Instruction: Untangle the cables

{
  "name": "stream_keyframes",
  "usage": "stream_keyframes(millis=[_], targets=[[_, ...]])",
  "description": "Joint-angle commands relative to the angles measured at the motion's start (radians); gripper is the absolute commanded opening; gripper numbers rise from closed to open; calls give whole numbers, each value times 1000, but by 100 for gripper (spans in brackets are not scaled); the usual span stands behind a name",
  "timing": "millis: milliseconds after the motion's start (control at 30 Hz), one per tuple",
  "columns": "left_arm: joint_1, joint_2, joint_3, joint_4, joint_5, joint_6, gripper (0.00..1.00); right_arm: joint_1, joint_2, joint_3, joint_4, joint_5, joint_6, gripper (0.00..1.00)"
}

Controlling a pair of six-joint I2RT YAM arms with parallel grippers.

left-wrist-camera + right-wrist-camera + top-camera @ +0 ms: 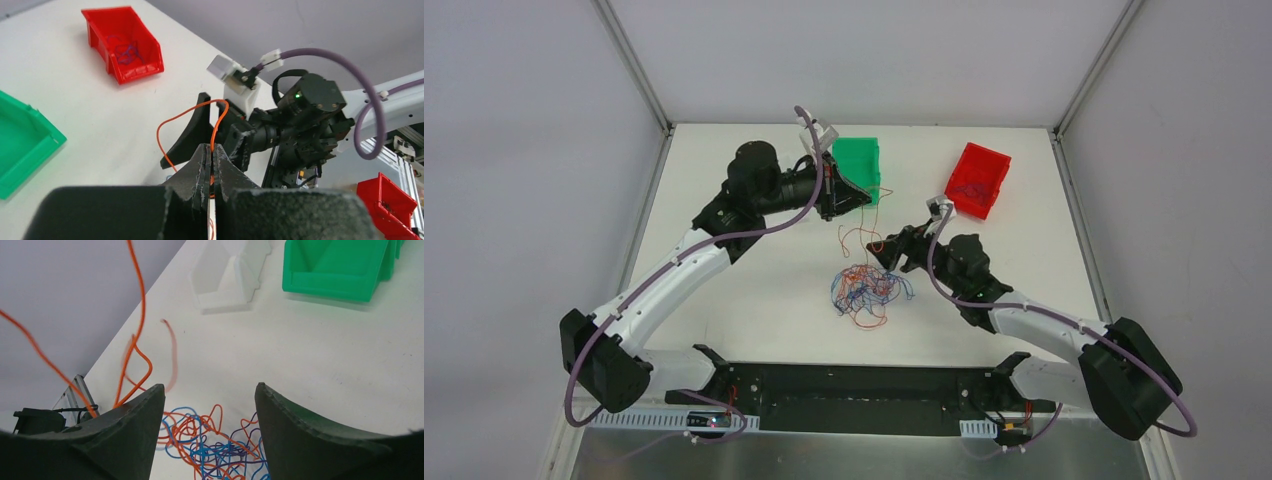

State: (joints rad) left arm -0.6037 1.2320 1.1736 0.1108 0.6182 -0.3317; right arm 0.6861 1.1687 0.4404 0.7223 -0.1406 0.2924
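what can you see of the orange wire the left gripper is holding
A hair-thin orange wire, flexible, with a smooth plastic-looking sheath. The shut left gripper pinches it; beyond the jaws it arcs up and loops back down. In the top view it trails from the gripper down toward the tangle of blue, orange and purple cables on the white table.

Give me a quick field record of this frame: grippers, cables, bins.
left gripper: shut on one orange wire, held up beside the green bin
right gripper: open, low over the tangle, nothing between its fingers
orange wire: trails from the left gripper down toward the tangle
tangle: blue, orange and purple wires, on the table
red bin: far right, a few purple wires inside
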Motion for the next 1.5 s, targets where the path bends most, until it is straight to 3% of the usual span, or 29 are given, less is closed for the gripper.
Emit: stream_keyframes(millis=[0,200,433,667,833,1000,1200,1467], targets=[[-17,30,16,-26,2,-16,0,1,-49,-19,94,-48,-44,70],[-19,44,30,-30,-10,-24,0,2,-104,-57,138,-95,-67,69],[-22,57,82,-30,24,-64,0,10,41,-9,218,-270,-30,67],[-48,75,136,-20,41,-131,0,42,177,64,199,-271,-35,67],[-51,82,200,-10,18,-169,0,49,255,112,158,-189,8,60],[-49,64,358,-144,-212,-107,0,47,315,190,-20,-27,60,47],[-39,17,514,-213,-594,45,0,-2,323,172,-50,55,156,40],[-25,-34,469,-241,-877,160,0,-95,280,131,-131,173,267,40]])
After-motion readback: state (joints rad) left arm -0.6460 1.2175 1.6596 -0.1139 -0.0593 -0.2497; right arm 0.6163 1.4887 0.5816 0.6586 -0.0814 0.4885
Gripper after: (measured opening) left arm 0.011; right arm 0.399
